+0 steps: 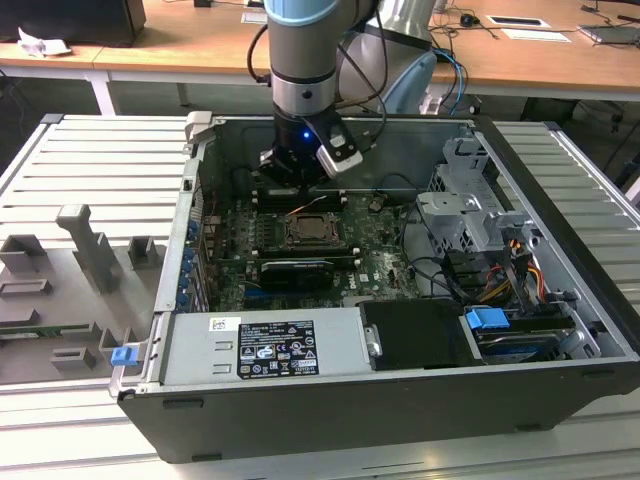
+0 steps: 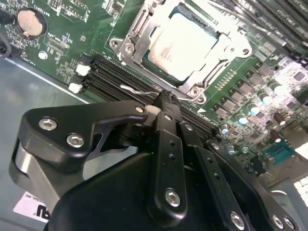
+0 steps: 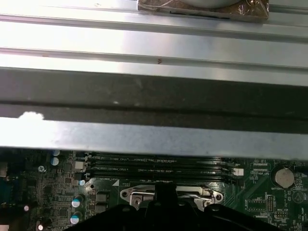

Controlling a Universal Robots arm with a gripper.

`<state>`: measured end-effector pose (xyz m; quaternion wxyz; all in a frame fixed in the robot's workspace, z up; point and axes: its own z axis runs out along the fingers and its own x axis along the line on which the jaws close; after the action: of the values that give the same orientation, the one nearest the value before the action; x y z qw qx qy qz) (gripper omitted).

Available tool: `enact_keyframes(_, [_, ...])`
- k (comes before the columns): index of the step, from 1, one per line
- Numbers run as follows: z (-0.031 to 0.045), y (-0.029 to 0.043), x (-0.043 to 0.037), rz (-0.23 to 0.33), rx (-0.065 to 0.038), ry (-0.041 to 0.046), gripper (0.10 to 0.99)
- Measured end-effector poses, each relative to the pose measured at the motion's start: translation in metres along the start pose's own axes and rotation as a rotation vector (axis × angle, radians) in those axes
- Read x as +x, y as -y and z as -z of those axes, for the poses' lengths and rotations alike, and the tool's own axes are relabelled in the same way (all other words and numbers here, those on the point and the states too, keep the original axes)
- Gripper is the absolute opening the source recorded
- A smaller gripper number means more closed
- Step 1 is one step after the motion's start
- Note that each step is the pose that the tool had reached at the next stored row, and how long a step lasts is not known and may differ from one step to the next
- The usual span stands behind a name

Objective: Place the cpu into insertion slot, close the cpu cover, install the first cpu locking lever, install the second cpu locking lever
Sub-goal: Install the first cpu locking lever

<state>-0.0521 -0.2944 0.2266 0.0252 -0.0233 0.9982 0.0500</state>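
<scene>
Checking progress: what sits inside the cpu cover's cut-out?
The cpu shows its pale metal top through the cut-out of the cpu cover. The insertion slot underneath is hidden by both.

Even room light falls from above in the exterior view, yet the motherboard sits in shade inside the computer case. In the second wrist view, glare whitens the cpu and the cpu cover. In the first wrist view, the ribbed metal table burns bright.
</scene>
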Motion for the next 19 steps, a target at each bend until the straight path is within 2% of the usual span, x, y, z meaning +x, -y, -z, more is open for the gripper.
enact_keyframes(5, [-0.0032, -0.0010, -0.0048, 0.000, -0.003, 0.0002, 0.106])
enact_keyframes(8, [-0.0041, -0.0009, -0.0066, -0.002, -0.029, 0.0015, 0.106])
enact_keyframes(9, [-0.0045, -0.0008, -0.0073, -0.003, -0.033, 0.0018, 0.106])
enact_keyframes(16, [-0.0082, -0.0001, -0.0142, -0.003, -0.033, 0.0018, 0.106])
enact_keyframes(19, [-0.0141, 0.0008, -0.0190, -0.001, -0.033, 0.0015, 0.106])
